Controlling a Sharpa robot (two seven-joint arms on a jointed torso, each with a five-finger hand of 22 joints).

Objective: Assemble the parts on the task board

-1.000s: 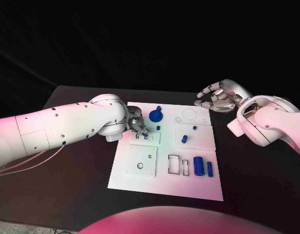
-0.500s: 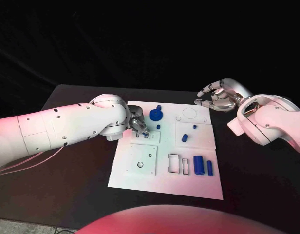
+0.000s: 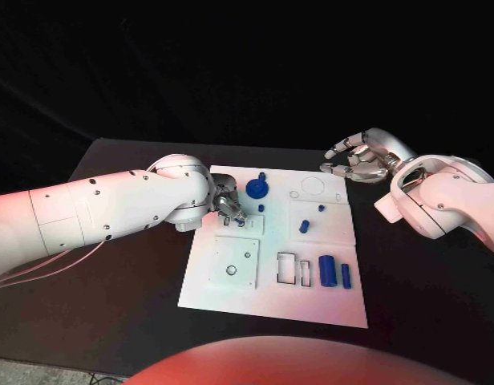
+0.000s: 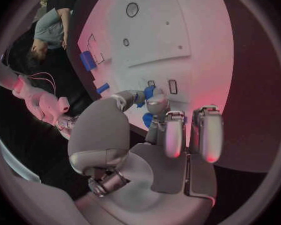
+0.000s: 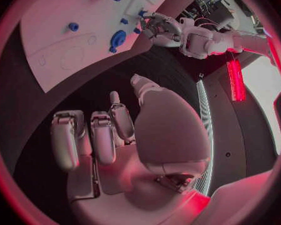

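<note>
The white task board (image 3: 273, 301) lies in the middle of the black table. My left hand (image 3: 226, 204) is over the board's left edge and pinches a small blue part (image 4: 147, 92) between thumb and a finger, just above two small rectangular slots (image 4: 172, 86). A second bit of blue (image 4: 148, 119) shows under the fingers. My right hand (image 3: 358, 161) hovers off the board's back right corner, fingers loosely curled and apart, holding nothing. On the board lie a round blue disc part (image 3: 257, 188), a blue peg (image 3: 304, 227) and two blue cylinders (image 3: 327, 273).
A raised square plate with holes (image 3: 236, 261) sits on the board's near left. Beside it are empty rectangular outlines (image 3: 286, 269). A round outline (image 3: 312, 188) is at the board's back right. Bare black table (image 3: 432, 297) lies on both sides.
The right hand has stayed still at the back right. The left hand stays at the board's left edge with the small blue part.
</note>
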